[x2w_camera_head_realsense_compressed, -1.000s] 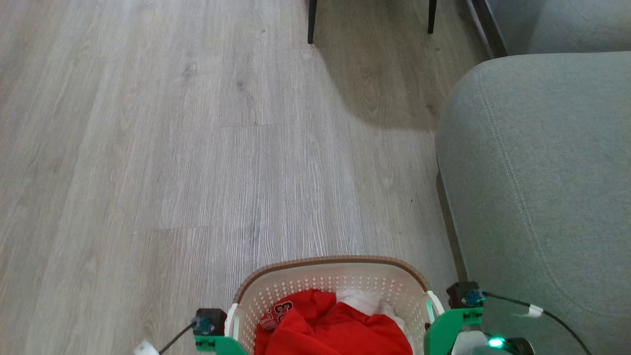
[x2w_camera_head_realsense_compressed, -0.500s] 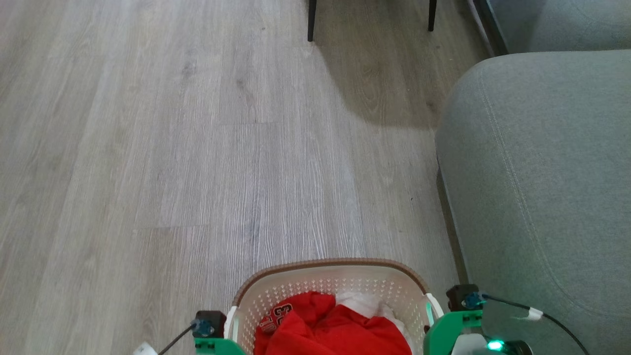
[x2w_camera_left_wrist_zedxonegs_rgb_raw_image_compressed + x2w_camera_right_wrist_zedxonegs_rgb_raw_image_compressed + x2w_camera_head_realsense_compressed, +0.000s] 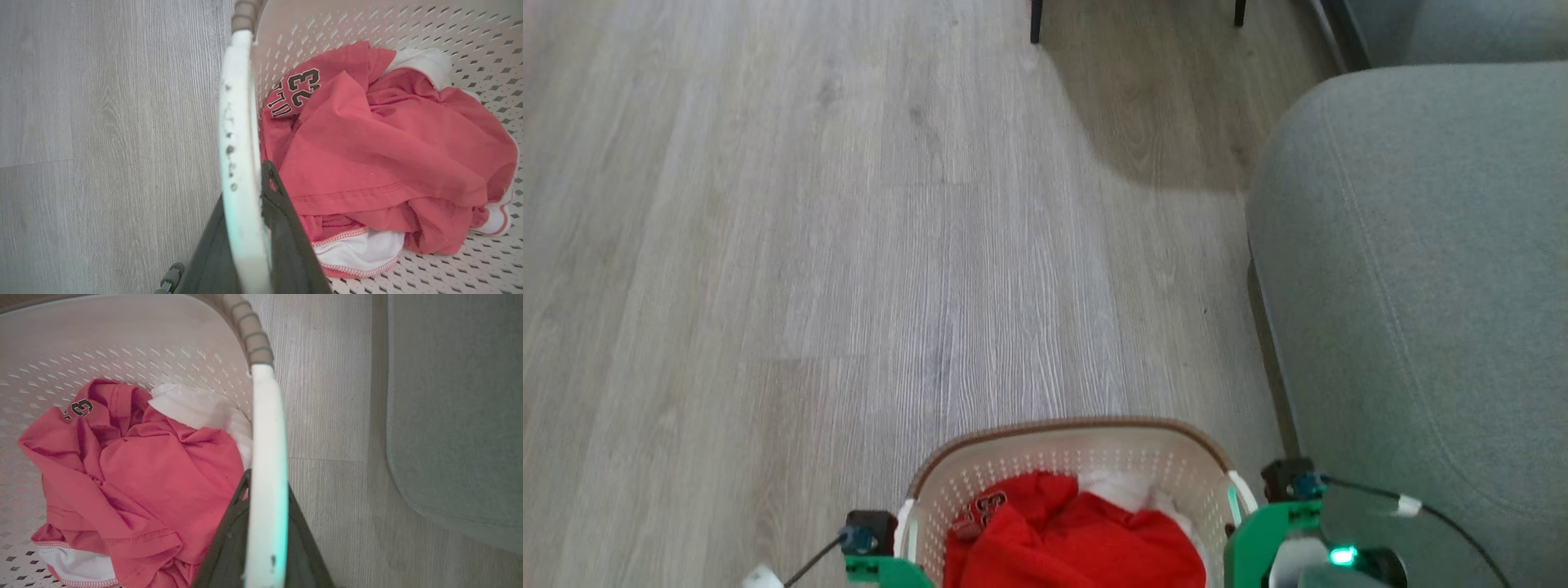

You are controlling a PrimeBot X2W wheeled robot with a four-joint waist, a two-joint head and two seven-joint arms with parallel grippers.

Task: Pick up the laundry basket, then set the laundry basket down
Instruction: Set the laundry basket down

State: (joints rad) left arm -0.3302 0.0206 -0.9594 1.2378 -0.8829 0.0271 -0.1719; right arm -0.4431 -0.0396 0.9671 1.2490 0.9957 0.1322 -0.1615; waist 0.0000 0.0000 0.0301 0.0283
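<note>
the laundry basket (image 3: pixel 1075 427) is low in the middle of the head view, over the wood floor (image 3: pixel 849 245); the grey sofa (image 3: pixel 1421 245) is near on its right; the left claw (image 3: pixel 245 185) is clamped on the white left handle (image 3: pixel 239 122), one dark finger on each side; the right claw (image 3: pixel 267 486) is clamped on the white right handle (image 3: pixel 265 416) the same way; a red shirt (image 3: pixel 367 143) and a white cloth (image 3: pixel 192 408) lie inside the basket
</note>
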